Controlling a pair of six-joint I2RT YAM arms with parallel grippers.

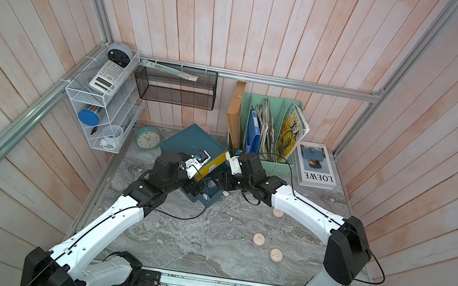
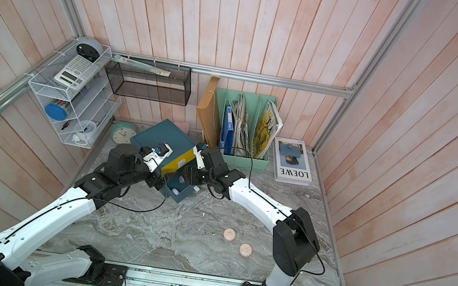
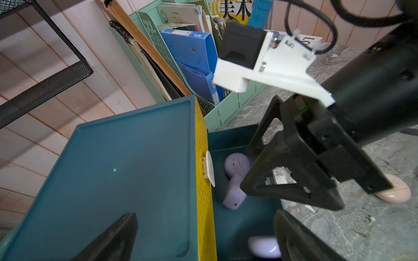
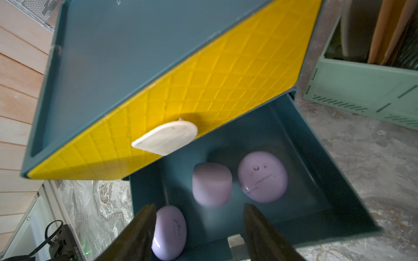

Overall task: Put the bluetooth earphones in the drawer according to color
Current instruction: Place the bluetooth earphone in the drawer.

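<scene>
From high above my end of the worktop (image 1: 203,249), both top views look steeply down to the back wall (image 1: 241,26). My left wrist camera sits close over the teal chest (image 3: 113,169), facing the right tool (image 3: 248,169); my right wrist camera peers into its open drawer (image 4: 316,158), seen by both wrist views.

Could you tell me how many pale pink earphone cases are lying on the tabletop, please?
3. One pale pink case and a second lie near each other on the open tabletop; a third peeks from under the right arm. The arms may hide more.
</scene>
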